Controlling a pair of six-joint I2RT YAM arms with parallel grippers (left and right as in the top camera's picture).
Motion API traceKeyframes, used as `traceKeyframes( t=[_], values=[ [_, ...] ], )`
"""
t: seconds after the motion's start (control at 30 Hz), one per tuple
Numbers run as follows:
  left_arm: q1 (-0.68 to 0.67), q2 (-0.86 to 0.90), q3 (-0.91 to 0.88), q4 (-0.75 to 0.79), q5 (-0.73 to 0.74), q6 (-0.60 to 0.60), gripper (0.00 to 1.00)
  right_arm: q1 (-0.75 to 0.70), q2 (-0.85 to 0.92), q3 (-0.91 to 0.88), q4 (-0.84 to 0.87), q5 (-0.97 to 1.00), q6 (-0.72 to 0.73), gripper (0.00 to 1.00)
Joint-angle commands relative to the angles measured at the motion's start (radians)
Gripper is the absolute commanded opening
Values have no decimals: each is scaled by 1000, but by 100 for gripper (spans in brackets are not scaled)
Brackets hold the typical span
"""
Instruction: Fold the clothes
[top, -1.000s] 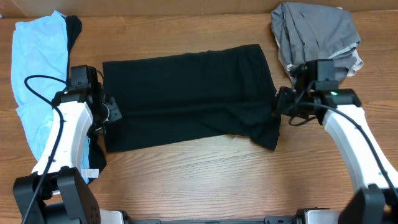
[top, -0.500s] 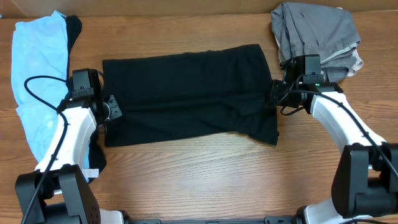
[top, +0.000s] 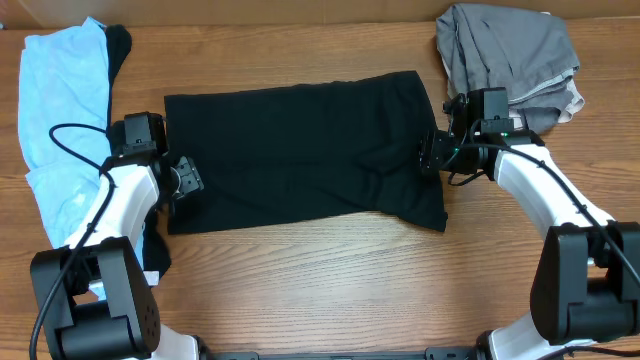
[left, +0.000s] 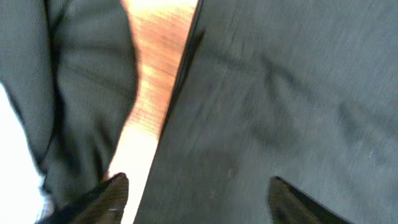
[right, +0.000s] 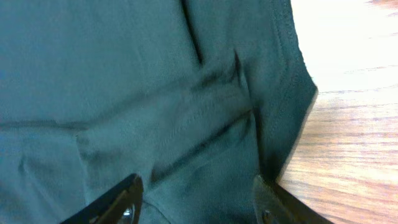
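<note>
Fingertips cropped, my left pincer (left: 199, 191), right pincer (right: 196, 194) agape over flat black fabric garment (top: 300, 150), crumpled grey garment (top: 510, 50), pale blue garment (top: 60, 110) flanking.

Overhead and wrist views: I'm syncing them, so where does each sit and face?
Overhead: above the table, looking straight down at the black garment; both arms, left gripper and right gripper show.
Left wrist: on the left arm, facing down at the garment's left edge; its open fingers show.
Right wrist: on the right arm, facing down at the garment's right edge; its open fingers show.
Shared: all see the black garment and table.
</note>
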Motion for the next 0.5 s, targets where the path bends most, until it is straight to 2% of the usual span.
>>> traceKeyframes(
  t=[0.0, 0.17, 0.27, 0.47],
  values=[
    [1, 3, 127, -95, -10, 48, 81, 1, -28, 191, -109, 6, -56, 61],
    [0, 3, 384, -305, 108, 156, 89, 2, -27, 504, -372, 6, -143, 67],
    [0, 11, 531, -378, 136, 180, 90, 3, -27, 656, -457, 14, -171, 69],
    [1, 134, 750, -401, 138, 242, 90, 4, -27, 753, -482, 17, -182, 69]
  ],
)
